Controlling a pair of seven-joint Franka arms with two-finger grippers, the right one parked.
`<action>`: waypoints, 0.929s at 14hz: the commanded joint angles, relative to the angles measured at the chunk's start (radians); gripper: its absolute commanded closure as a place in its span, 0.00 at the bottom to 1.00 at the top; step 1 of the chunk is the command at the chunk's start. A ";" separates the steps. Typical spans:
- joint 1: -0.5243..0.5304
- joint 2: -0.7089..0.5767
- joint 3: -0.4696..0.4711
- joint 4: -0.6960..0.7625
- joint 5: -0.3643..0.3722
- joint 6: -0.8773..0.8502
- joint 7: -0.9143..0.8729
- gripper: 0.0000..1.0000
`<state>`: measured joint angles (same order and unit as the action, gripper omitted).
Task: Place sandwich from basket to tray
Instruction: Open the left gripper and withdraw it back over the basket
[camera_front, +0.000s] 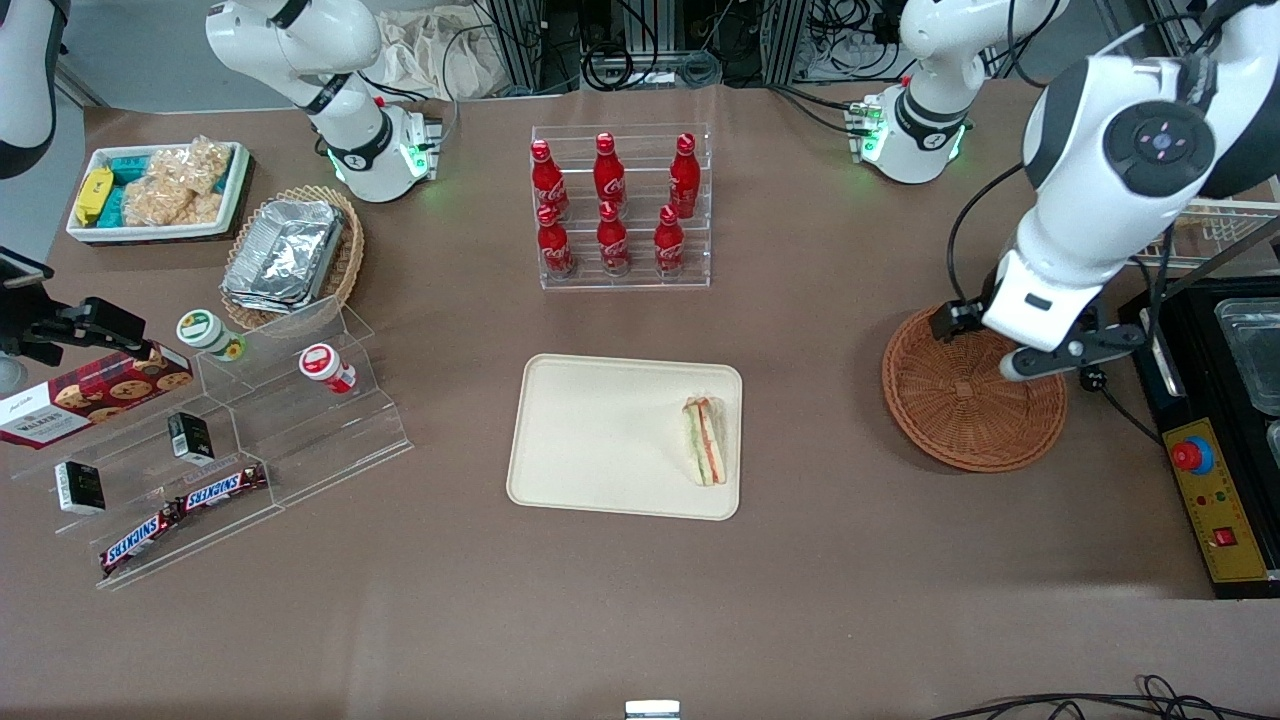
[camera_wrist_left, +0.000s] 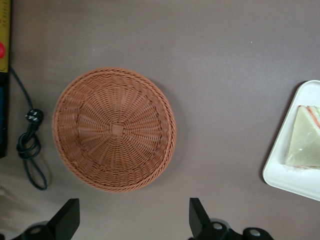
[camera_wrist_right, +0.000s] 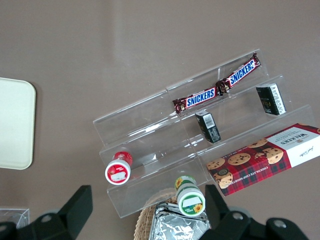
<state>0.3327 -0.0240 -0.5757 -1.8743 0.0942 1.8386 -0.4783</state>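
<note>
Brown covering is spread over the whole table (camera_front: 640, 600), with cables and frame posts seen past its edge farthest from the front camera. Near the middle of the table the cream tray (camera_front: 600, 440) is laid flat, and the sandwich (camera_front: 705, 441) is found lying on it, close to the rim on the side toward the working arm's end. The wrap is seen over pale bread with red and green layers. Well apart from the tray, toward the working arm's end, the round reddish-brown basket (camera_front: 960, 410) is set on the table, and nothing is seen inside it. The gripper (camera_wrist_left: 134, 220) is held above the basket, clear of the weave, with its two fingers (camera_wrist_left: 199, 216) spread wide and nothing gripped between them. A coiled black cable (camera_wrist_left: 31, 150) is seen lying just beside the basket. Farther from the front camera than the tray, six red bottles (camera_front: 612, 205) are lined up in a clear rack. Toward the parked arm's end, snack bars (camera_front: 180, 510) are laid on clear stepped shelves.
</note>
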 joint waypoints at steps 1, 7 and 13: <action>0.019 -0.031 -0.001 0.018 -0.025 -0.033 0.036 0.01; 0.075 0.054 -0.003 0.122 -0.073 -0.025 0.173 0.01; -0.181 0.090 0.346 0.190 -0.105 -0.041 0.337 0.01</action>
<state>0.3245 0.0674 -0.4162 -1.7105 0.0093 1.8273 -0.1988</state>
